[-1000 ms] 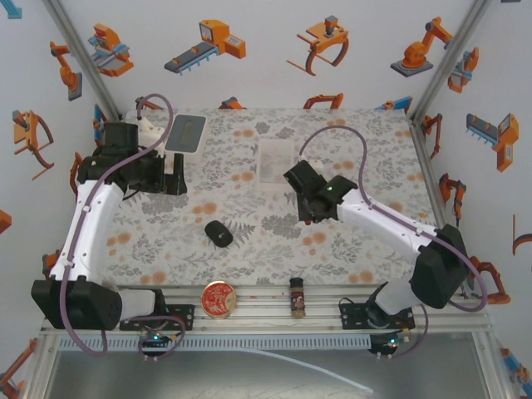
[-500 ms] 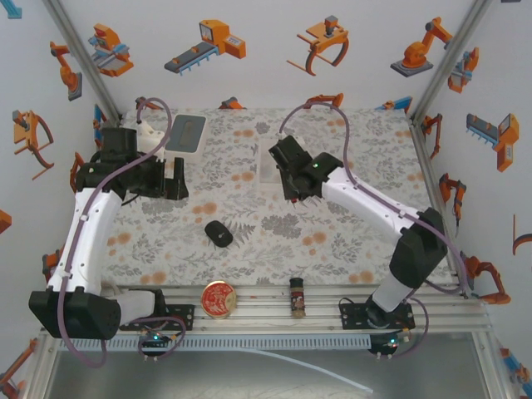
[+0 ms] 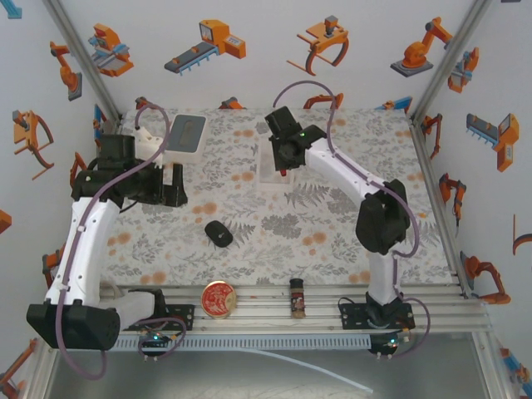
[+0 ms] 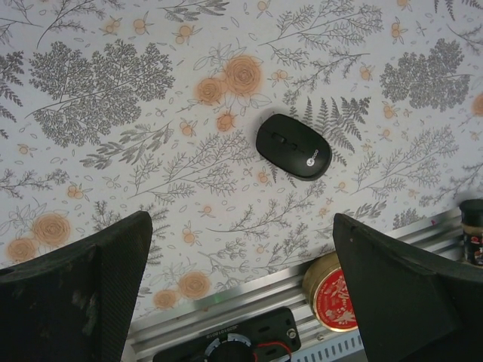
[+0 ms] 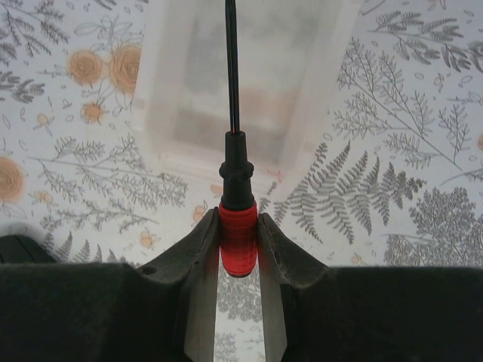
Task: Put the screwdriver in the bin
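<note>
Near rail first: a red round tin (image 3: 219, 298) and a brown spice bottle (image 3: 297, 298) sat there, out of play. Further out, a black mouse (image 3: 219, 233) lay on the counter (image 3: 332, 241). My left tool (image 4: 241, 222) hung above that patch, jaws spread wide, holding nothing, well to the side of the job.

The right tool (image 5: 238, 226) was the one that mattered. It was clamped on the red handle of the screwdriver (image 5: 235, 173), up off the counter. The dark shaft ran straight ahead from the jaws, out over the bin (image 5: 249, 83), roughly along the tub's longer side. The handle read as at or just short of the near wall. I judged a small push forward, then a release, would drop it in lengthwise.

I could make out nothing lying in the bin, though the wrist view was blurred there. Far left sat a grey-blue tray (image 3: 187, 133) with a dark centre.
</note>
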Robot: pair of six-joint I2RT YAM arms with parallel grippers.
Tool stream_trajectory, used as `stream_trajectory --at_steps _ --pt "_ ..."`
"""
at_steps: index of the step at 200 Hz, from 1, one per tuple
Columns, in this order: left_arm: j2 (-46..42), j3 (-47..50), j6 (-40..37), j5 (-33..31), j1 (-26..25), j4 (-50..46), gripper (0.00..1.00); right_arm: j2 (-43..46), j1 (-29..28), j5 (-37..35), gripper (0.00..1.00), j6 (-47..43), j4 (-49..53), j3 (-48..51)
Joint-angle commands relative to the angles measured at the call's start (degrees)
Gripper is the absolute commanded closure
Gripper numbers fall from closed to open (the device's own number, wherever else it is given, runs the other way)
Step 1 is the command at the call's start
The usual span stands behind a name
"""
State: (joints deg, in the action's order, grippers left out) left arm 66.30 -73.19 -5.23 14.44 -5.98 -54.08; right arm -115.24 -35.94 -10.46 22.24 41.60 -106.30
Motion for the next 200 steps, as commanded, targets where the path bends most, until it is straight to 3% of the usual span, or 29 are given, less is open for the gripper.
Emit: stream_trajectory --at_steps 1,79,200 --pt "-1.2 0.8 -1.2 0.2 -0.4 -1.3 0.03 -2.9 0.7 1.8 0.80 -1.4 -0.8 -4.0" --pt "-1.9 1.2 -0.8 0.7 -0.3 -1.2 0.03 -12.3 1.3 3.3 0.80 -0.2 -1.7 -11.1" --pt "-1.5 1.4 -0.6 1.3 -0.3 -0.9 0.03 -18.8 2.5 5.4 0.80 2.0 -4.1 -11.2"
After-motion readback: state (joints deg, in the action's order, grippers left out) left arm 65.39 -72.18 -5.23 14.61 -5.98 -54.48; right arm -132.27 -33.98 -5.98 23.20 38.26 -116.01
